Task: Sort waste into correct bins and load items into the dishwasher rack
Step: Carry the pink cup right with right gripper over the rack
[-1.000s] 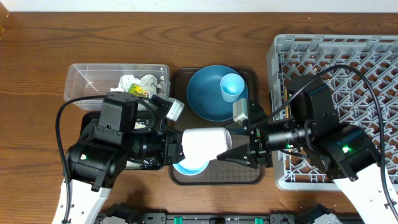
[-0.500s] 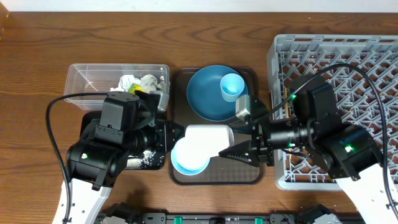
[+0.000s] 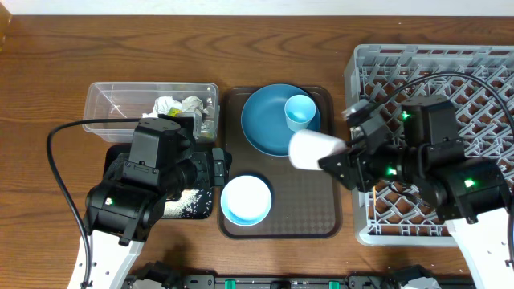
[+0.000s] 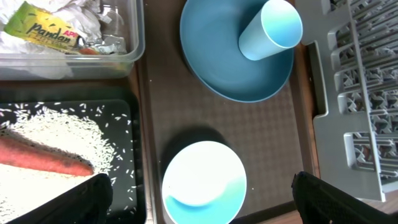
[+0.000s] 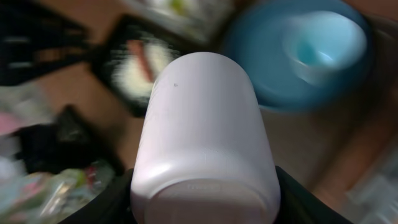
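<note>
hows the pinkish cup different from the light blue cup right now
Colour: the pinkish-white cup is off-white with a pink tint, while the light blue cup is pale blue.
Pose: the pinkish-white cup lies sideways in the air, and the light blue cup stands mouth up.
Support: the right pincer grips the pinkish-white cup; the light blue cup rests on the blue plate.
Both are plain cups without handles.

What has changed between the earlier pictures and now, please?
The left gripper let go of the pinkish-white cup, opened and drew back to its own side. The right gripper, shut on that cup, carried it off the bowl toward the dishwasher rack. The bowl, blue plate and light blue cup stayed on the tray.
</note>
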Robot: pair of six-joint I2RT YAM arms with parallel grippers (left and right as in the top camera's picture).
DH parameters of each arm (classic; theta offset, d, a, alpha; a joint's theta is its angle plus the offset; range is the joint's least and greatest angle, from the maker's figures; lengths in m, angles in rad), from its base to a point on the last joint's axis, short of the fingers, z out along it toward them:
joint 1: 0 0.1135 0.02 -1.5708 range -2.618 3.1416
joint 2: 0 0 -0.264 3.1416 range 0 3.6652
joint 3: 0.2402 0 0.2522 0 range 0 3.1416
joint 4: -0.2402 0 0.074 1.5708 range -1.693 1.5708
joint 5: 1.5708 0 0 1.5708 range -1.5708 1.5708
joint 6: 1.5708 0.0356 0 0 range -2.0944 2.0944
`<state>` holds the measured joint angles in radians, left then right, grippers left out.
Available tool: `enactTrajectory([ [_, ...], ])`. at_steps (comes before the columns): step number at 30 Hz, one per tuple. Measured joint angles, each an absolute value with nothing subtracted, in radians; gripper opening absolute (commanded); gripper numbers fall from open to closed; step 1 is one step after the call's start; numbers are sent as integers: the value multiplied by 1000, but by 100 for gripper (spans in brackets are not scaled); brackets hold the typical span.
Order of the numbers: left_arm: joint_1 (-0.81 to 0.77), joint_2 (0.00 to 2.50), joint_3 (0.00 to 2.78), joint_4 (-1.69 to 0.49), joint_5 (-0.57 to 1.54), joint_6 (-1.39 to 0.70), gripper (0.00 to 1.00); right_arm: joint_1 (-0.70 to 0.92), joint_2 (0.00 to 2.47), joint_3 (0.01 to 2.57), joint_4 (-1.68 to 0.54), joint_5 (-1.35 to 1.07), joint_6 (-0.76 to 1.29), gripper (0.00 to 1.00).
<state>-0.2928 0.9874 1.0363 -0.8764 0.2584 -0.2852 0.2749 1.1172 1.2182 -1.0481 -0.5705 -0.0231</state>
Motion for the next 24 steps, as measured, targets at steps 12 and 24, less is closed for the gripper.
enactTrajectory([
  [12, -293, 987, 1036, -876, 255, -285, 100, 169, 1117, 1218, -1118, -380, 16, 19],
  [24, -293, 987, 1036, -876, 255, -285, 98, 110, 1117, 1218, -1139, -234, 80, 18],
])
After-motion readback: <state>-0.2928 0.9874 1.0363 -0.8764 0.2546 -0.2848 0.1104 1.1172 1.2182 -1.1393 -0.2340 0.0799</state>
